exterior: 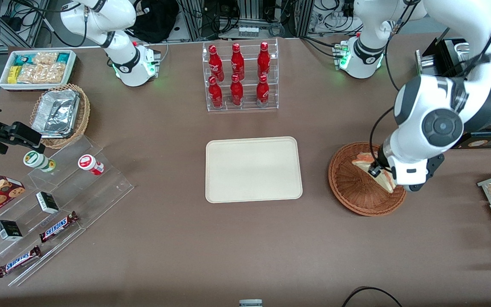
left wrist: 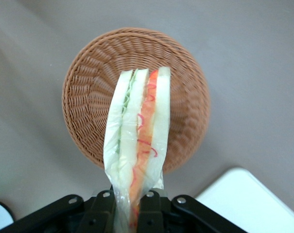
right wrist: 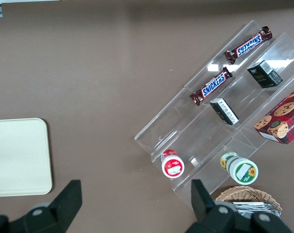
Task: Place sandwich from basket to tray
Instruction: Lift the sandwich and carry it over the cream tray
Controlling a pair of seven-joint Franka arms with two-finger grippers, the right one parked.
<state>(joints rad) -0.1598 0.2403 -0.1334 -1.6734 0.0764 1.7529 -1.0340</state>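
- The tray [exterior: 253,169] lies flat and bare on the table [exterior: 164,256], well apart from the gripper toward the parked arm's end, with open table between it and the basket.
- The basket [exterior: 350,187] sits just below the gripper; from the wrist camera its woven bowl [left wrist: 93,87] looks empty, so the load seems to be up and clear of the weave.
- The sandwich [left wrist: 137,141] hangs from the gripper [left wrist: 127,206], pinched at one end in its clear wrapper, with the wedge pointing away over the basket; in the front view it [exterior: 384,179] shows beside the fingers over the basket's rim.
- The gripper [exterior: 379,172] is closed narrow on the sandwich, both fingers [left wrist: 104,208] pressed against the bread faces.
- I reckon the carry is the step now: raise it enough to clear the rim, keep the squeeze steady because soft bread in slippery film could slide, and travel level toward the tray.
- Best to lower it close over the tray's middle before letting go, so the wedge doesn't tumble off the low rim.
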